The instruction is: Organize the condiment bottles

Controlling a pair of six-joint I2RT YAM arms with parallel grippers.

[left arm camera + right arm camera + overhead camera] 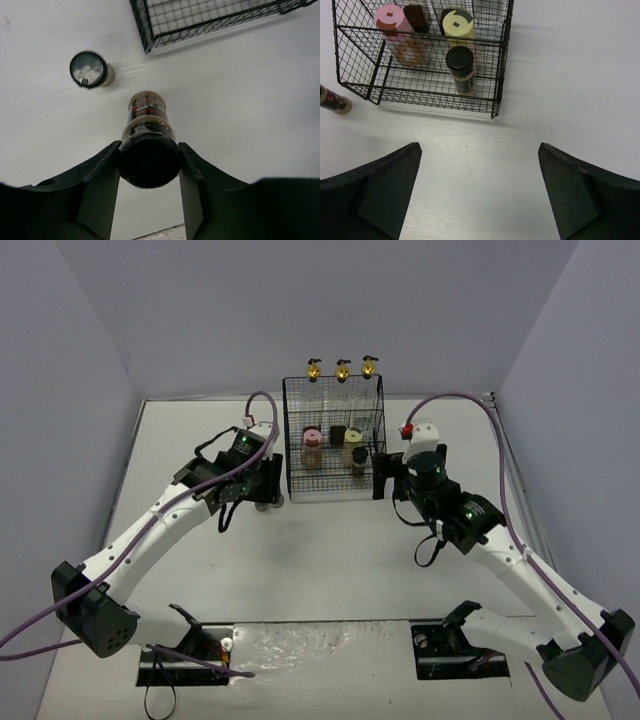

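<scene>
My left gripper is shut on the black cap of a small dark jar, left of the black wire rack; I cannot tell if the jar touches the table. A second black-capped jar with white contents stands on the table nearby. In the rack are the pink-capped jar, the cream-yellow-capped jar, a black-capped jar and three tall glass bottles with gold spouts at the back. My right gripper is open and empty over the table, in front of the rack's right corner.
The rack's front left corner lies just beyond the held jar. A small dark jar shows at the rack's left in the right wrist view. Grey walls enclose the white table. Cables trail from both arms.
</scene>
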